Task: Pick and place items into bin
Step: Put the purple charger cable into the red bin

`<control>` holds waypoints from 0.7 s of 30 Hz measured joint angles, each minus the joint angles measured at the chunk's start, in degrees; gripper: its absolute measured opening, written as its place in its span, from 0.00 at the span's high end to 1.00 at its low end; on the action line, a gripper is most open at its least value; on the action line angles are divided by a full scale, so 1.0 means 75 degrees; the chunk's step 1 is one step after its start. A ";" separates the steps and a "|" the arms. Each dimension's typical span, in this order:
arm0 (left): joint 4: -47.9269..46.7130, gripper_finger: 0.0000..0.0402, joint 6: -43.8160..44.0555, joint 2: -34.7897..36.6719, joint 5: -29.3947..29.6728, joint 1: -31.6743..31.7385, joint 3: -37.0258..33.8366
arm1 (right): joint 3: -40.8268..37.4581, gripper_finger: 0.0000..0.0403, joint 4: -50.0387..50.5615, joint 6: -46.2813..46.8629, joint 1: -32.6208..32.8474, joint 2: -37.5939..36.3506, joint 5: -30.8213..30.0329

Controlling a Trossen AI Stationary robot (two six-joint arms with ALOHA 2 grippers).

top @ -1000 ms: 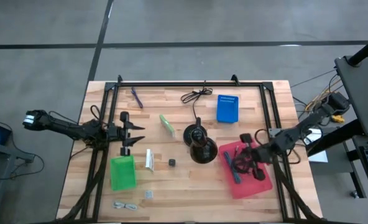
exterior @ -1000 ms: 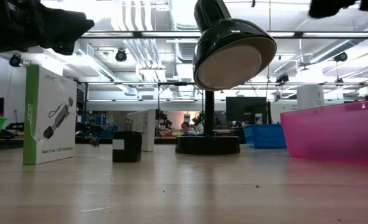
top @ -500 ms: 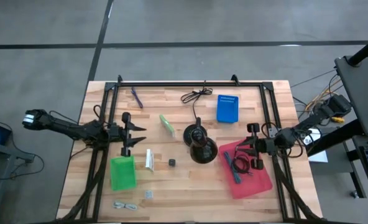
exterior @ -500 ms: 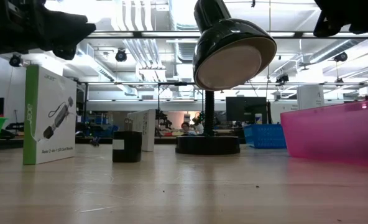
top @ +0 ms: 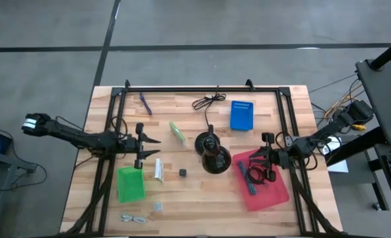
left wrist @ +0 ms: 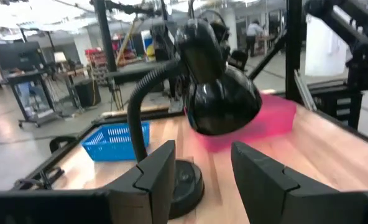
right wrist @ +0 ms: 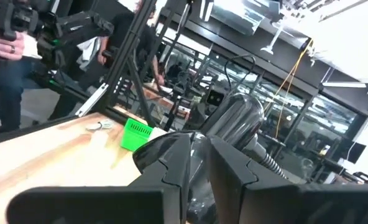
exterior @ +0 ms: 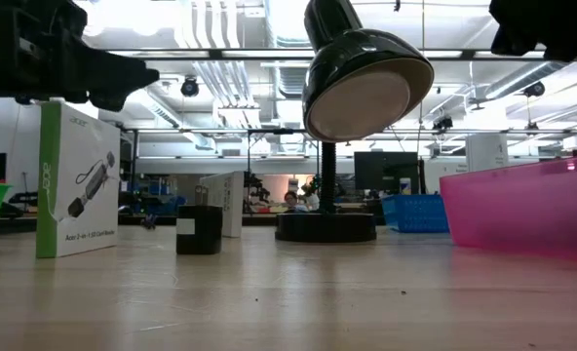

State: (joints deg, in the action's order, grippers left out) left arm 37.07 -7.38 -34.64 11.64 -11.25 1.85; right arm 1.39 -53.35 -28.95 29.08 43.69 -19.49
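Items, high view: purple pen [top: 144, 103] and coiled black cable [top: 209, 101] near the worktop's [top: 182, 198] far edge; green and white packet [top: 177, 131] and white boxed packet [top: 158, 169] nearer the middle; tiny black cube [top: 182, 172] just beside the boxed packet; clear bits [top: 135, 217] at the near edge.
Bins, high view: pink plastic bin [top: 278, 192] holds a bundled teal cable [top: 246, 180] and a second black cable [top: 256, 175]; green plastic bin [top: 130, 183] on the left; blue mesh basket [top: 242, 114] at the far side.
Hands, high view: left hand [top: 150, 148] above the worktop near the white boxed packet; right hand [top: 265, 158] over the pink plastic bin.
Lamp, high view: black desk lamp [top: 212, 153] stands between the two hands.
Low view: white boxed packet [exterior: 74, 180] upright, tiny black cube [exterior: 199, 229] beside it, left hand [exterior: 137, 76] above them.
Left wrist view: left hand [left wrist: 202, 174] half spread and empty, facing the lamp [left wrist: 221, 99] and the pink plastic bin [left wrist: 277, 115].
Right wrist view: right hand [right wrist: 199, 165] with its fingers [right wrist: 171, 155] nearly together, a slim gap and nothing between; green plastic bin [right wrist: 137, 134] beyond; a person [right wrist: 10, 56] stands past the worktop.
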 joint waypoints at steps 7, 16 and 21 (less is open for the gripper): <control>0.1227 0.65 0.0695 -0.0354 0.0263 0.0000 0.0000 | 0.0000 0.89 -0.0380 -0.0419 0.0000 -0.0024 -0.0003; 0.1581 0.65 -0.1476 -0.0331 0.1555 0.0024 0.0511 | 0.0000 0.89 -0.0403 -0.0982 0.0000 -0.0021 -0.0009; 0.0755 0.65 -0.1775 -0.0347 0.1936 0.0408 0.1524 | 0.0000 0.89 -0.0428 -0.1596 0.0000 -0.0021 -0.0012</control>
State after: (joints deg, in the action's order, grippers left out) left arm 42.73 -20.69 -37.25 26.16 -8.18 13.28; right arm 1.39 -56.55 -40.91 29.08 43.53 -19.57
